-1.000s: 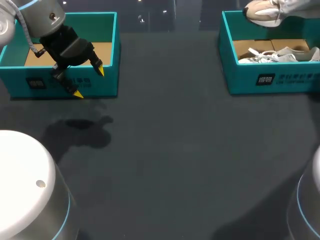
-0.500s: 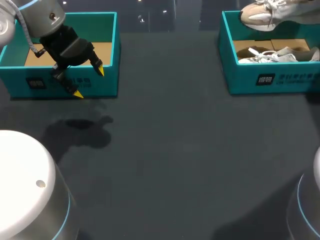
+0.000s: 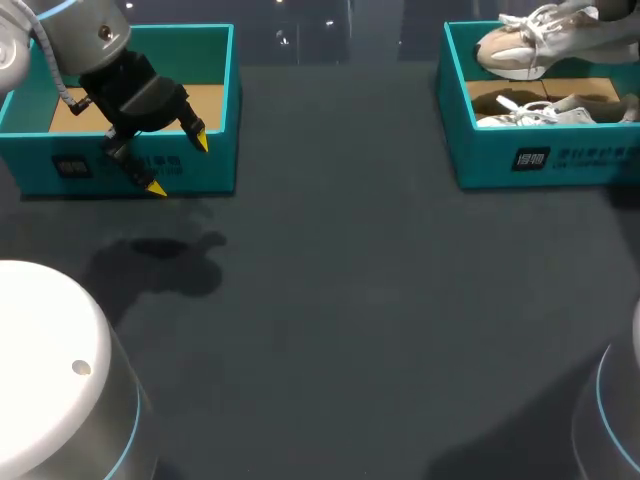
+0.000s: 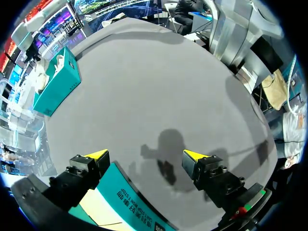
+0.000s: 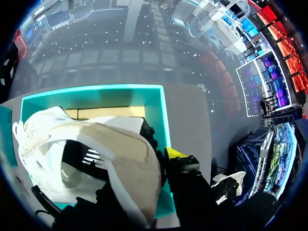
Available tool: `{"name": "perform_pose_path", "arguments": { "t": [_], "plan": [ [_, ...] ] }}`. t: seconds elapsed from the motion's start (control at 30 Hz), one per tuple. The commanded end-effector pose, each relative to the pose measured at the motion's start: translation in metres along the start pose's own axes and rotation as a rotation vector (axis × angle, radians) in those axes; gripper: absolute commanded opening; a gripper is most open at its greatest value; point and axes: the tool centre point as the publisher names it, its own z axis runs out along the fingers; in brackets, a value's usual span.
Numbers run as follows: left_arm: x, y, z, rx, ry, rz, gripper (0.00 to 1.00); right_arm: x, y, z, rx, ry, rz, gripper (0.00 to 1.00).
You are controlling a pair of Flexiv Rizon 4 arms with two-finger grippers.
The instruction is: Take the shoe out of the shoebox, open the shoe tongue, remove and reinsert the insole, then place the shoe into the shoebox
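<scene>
Shoe point(image 3: 520, 48) shifted over shoebox point(image 3: 480, 165), clamped in right pincer point(image 5: 158, 158); left pincer point(image 4: 145, 156) wide.

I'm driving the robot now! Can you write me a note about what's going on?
Left gripper: open, empty, in front of the left shoebox.
Right gripper: shut on the beige shoe, held in the air above the right shoebox. A second shoe lies inside that box.
Done: the shoe is out of the box.
Left: put the shoe back in the shoebox.
</scene>
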Motion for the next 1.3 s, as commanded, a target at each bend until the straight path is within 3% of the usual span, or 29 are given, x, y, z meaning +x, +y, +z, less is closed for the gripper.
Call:
{"name": "perform_pose_path", "arguments": {
  "t": [0.03,0.6,1.3],
  "plan": [
    [0.001,0.0,0.0,-0.002,0.0,0.001,1.0,0.006,0.001,0.01,-0.001,-0.022,0.01,0.0],
    [0.001,0.0,0.0,-0.002,0.0,0.001,1.0,0.026,0.008,0.02,0.003,-0.049,0.019,0.0],
    [0.001,0.0,0.0,-0.002,0.0,0.001,1.0,0.032,0.016,0.064,0.046,0.004,-0.042,0.0]
  ]
}}
